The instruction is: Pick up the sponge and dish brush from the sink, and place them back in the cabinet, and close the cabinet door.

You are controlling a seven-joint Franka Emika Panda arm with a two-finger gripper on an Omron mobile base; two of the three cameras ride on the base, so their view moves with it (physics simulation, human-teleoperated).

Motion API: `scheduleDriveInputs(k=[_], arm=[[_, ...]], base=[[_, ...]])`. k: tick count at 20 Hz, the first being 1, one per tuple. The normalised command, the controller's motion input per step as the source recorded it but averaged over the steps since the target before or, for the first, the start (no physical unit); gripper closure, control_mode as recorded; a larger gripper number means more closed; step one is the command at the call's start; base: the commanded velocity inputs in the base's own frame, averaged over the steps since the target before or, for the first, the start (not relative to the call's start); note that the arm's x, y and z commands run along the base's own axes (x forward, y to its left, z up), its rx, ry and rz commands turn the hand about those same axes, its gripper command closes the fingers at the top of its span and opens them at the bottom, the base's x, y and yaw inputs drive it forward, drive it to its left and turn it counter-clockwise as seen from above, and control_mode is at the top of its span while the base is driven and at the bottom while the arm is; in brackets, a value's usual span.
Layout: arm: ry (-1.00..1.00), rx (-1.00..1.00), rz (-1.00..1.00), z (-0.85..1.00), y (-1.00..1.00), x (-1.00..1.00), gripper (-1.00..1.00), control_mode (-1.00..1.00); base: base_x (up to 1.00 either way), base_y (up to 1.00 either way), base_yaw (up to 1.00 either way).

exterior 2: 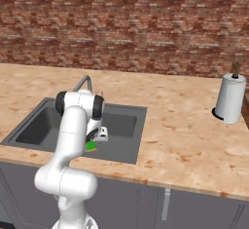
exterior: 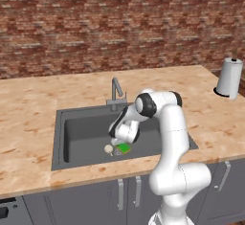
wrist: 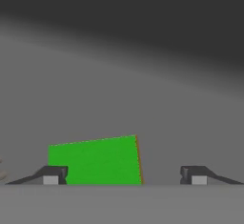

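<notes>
The sponge (wrist: 95,161) lies flat on the floor of the sink (exterior: 60,138), green face up, with a thin yellow-orange edge along one side. In the hand view it sits between the two dark fingertips (wrist: 51,175) but off-centre, close against the one at about 8 o'clock and apart from the one at 4 o'clock. The pincer (wrist: 125,176) stands wide open and grips nothing; neither tip visibly touches the sponge.

In the left base view the sponge (exterior: 124,148) shows just under the lowered hand, near the front wall of the basin. The dish brush (exterior: 109,149) lies just beside it at its 9 o'clock, cream head showing; I cannot tell whether they touch. In the right base view a green corner of the sponge (exterior 2: 90,146) peeks out below the hand.

The faucet (exterior: 115,91) rises from the sink's back rim, at 12 o'clock from the sponge. The sink is set in a light wood-grain tabletop (exterior: 28,99). A paper towel roll (exterior: 229,77) stands upright well off at 2 o'clock, before a brick wall (exterior: 119,23).
</notes>
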Motion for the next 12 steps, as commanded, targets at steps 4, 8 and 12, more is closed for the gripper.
scheduleDriveInputs(k=[4,8,12], arm=[[0.00,-0.06,0.00,0.00,0.12,-0.12,-1.00,-1.00],[0.00,-0.03,0.00,-0.01,0.17,-0.13,-1.00,-1.00],[0.03,-0.02,0.00,-0.09,0.18,-0.08,-1.00,-1.00]], base=[[0.00,0.00,0.00],[0.00,0.00,0.00],[0.00,0.00,0.00]])
